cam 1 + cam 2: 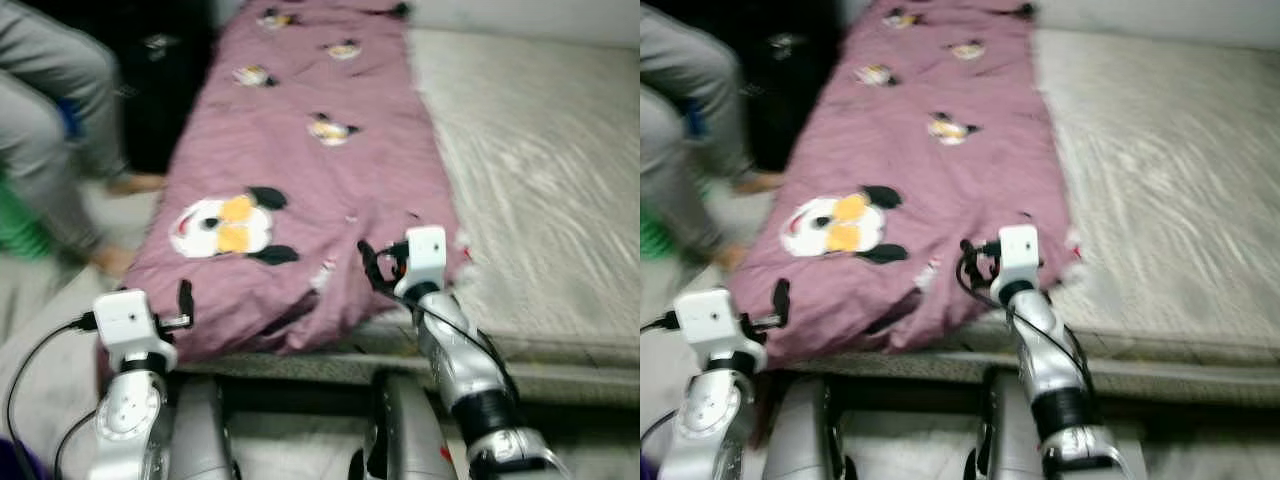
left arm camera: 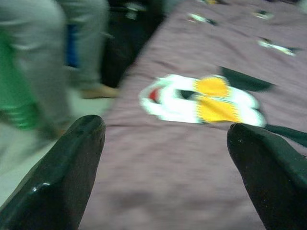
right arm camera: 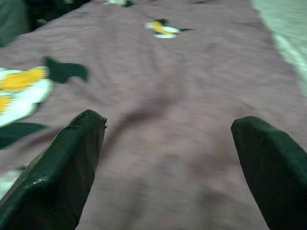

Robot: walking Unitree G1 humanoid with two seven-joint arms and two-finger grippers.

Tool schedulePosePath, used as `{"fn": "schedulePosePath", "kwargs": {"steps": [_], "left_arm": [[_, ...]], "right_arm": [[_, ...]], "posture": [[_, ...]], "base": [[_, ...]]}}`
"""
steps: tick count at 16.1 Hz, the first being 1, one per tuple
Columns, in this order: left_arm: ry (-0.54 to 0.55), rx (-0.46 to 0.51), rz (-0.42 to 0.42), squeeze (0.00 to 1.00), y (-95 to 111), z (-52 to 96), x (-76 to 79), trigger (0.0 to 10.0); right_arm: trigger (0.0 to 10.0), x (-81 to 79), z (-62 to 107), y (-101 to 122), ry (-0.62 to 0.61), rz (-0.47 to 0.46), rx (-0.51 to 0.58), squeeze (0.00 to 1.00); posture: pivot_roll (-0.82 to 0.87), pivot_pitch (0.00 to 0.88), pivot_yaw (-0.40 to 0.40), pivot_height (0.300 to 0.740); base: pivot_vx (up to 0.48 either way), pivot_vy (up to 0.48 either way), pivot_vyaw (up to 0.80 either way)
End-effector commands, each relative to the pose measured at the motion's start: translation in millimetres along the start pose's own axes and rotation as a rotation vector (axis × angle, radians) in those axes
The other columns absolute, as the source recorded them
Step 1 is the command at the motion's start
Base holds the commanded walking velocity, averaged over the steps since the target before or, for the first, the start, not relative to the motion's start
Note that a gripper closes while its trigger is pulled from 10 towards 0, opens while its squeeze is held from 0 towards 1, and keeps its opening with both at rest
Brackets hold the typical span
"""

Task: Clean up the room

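Note:
A mauve blanket printed with cartoon animal faces lies lengthwise over the left part of a bed's pale mattress. Its near end hangs over the bed's front edge. A large white and yellow cartoon face print sits near that end. My left gripper is held up at the blanket's near left corner, and the left wrist view shows it open just above the cloth. My right gripper is at the near right corner, also open over the blanket, with nothing between its fingers.
A person in grey trousers sits left of the bed, bare feet close to the blanket's edge. Something green is beside them. A black object stands against the bed's left side.

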State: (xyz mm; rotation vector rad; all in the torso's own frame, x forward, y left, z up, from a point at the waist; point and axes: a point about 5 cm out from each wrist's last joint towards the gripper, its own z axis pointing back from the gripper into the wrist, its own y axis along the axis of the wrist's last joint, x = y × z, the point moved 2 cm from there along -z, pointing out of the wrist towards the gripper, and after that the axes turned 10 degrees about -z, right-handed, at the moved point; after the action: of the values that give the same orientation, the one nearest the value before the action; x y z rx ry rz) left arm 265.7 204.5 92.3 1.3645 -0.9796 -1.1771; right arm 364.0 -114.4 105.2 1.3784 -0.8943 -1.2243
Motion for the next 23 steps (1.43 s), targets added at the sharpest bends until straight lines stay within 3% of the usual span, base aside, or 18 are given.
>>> {"fn": "schedulePosePath", "kwargs": {"steps": [1,7,10,11,13,15,18,20,23], "left_arm": [[-0.021,0.007,-0.006,0.00,4.3,0.4,3.4,10.0],[-0.038,-0.004,-0.011,0.00,4.9,0.1,5.5,10.0],[-0.041,-0.007,-0.012,0.00,5.2,1.0,5.1,10.0],[-0.033,-0.025,-0.038,0.00,4.0,4.4,2.2,10.0],[0.009,-0.060,-0.110,0.00,-1.3,19.9,-13.4,10.0],[0.086,-0.156,-0.174,0.00,-20.1,46.3,-40.7,10.0],[0.165,-0.229,-0.157,0.00,-32.1,63.9,-60.7,10.0],[0.175,-0.211,-0.158,0.00,-25.0,66.0,-59.1,10.0],[0.164,-0.201,-0.175,0.00,-20.9,67.2,-56.5,10.0]], "right_arm": [[10.0,6.7,0.3,-2.4,-0.035,-0.014,-0.001,0.00],[10.0,3.3,2.0,-8.2,0.049,-0.027,-0.020,0.00],[10.0,-14.1,6.3,-21.7,0.190,-0.071,-0.139,0.00],[10.0,-27.7,11.2,-32.0,0.260,-0.073,-0.206,0.00],[10.0,-43.2,14.6,-36.7,0.324,-0.061,-0.233,0.00],[10.0,-56.6,13.6,-32.8,0.336,-0.101,-0.200,0.00],[10.0,-64.1,11.9,-31.0,0.319,-0.049,-0.159,0.00],[10.0,-62.9,4.0,-27.4,0.247,-0.078,-0.134,0.00],[10.0,-61.2,-7.1,-18.1,0.184,-0.040,-0.105,0.00]], "posture": [[0.10,0.116,-0.041,0.521],[0.09,0.117,-0.029,0.521],[0.09,0.118,-0.026,0.521],[0.09,0.119,-0.024,0.521],[0.10,0.124,-0.022,0.521],[0.12,0.132,-0.026,0.521],[0.17,0.148,-0.052,0.521],[0.20,0.152,-0.066,0.521],[0.20,0.158,-0.067,0.521]], "base": [[0.000,0.000,-0.80],[0.000,0.000,-0.13],[0.000,0.000,0.00],[0.000,0.000,0.00],[0.000,0.000,0.00],[0.000,0.000,0.00],[0.000,0.000,0.20],[0.000,0.000,0.40],[0.000,0.000,0.00]]}}
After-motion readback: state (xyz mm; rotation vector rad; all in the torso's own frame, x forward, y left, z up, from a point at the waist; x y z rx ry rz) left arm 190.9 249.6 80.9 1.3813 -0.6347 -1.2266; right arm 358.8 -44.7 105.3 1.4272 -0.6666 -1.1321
